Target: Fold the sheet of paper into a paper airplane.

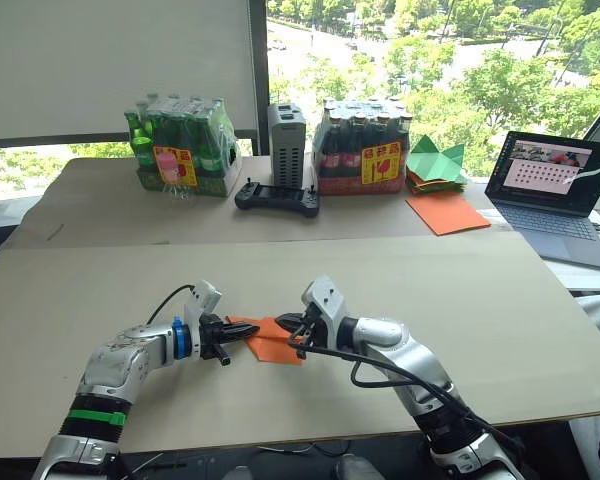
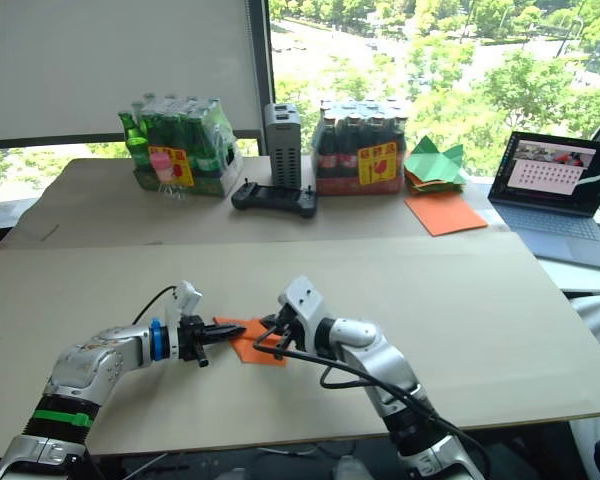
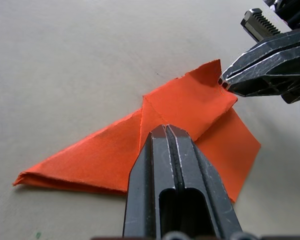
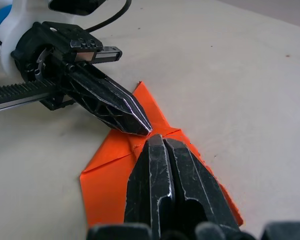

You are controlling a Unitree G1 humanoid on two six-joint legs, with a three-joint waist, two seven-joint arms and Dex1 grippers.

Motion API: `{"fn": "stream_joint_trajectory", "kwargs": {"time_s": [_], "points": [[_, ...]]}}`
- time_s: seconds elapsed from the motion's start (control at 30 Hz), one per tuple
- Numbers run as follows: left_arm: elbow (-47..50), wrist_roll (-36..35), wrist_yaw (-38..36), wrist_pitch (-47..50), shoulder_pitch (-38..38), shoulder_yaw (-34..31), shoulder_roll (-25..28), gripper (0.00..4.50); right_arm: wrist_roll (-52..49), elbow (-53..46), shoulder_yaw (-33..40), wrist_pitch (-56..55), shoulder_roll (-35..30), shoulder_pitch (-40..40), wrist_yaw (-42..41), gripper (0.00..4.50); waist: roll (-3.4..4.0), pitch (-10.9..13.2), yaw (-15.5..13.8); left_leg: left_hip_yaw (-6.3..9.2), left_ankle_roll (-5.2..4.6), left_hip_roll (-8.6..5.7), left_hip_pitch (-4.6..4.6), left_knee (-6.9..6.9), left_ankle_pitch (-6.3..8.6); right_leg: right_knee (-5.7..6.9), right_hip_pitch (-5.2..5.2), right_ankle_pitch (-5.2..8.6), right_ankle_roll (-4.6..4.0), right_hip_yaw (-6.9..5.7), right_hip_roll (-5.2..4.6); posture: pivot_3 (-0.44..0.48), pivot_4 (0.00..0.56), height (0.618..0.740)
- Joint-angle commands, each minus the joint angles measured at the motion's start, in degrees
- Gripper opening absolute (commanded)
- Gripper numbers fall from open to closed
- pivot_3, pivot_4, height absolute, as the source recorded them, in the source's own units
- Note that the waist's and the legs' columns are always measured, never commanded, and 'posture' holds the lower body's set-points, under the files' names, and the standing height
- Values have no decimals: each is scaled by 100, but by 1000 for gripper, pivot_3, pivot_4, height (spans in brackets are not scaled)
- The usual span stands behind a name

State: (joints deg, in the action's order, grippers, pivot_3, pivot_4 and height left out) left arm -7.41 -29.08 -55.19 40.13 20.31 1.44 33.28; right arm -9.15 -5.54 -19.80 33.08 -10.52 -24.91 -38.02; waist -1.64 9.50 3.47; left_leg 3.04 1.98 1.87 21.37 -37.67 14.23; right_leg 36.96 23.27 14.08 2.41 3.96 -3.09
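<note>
Left wrist view: sheet of paper, part-folded near the desk's front edge, pressed from above by left gripper, with right gripper's shut fingers over it, looks thin, light and tearable; left fingertips on top of the folded paper.

No text can be read. The yellow-and-red labels on the two bottle packs carry print too small to make out, and the laptop screen shows only unreadable rows.
</note>
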Motion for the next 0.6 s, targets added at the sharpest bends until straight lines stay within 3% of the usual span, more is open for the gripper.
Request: {"fn": "stream_joint_trajectory", "kwargs": {"time_s": [0.03,0.6], "points": [[-32,159,69,54,-9,74,14,0,83,-18,-110,-36,46,-63,79,30,0,0,-1,0,0,0,0,0,0,0,0,1,1,0,0,0,150,740],[31,142,103,94,-26,57,15,0,340,813,-313,-35,113,-21,176,30,1,0,9,1,0,0,-2,1,0,0,-1,6,10,0,0,0,150,740]]}}
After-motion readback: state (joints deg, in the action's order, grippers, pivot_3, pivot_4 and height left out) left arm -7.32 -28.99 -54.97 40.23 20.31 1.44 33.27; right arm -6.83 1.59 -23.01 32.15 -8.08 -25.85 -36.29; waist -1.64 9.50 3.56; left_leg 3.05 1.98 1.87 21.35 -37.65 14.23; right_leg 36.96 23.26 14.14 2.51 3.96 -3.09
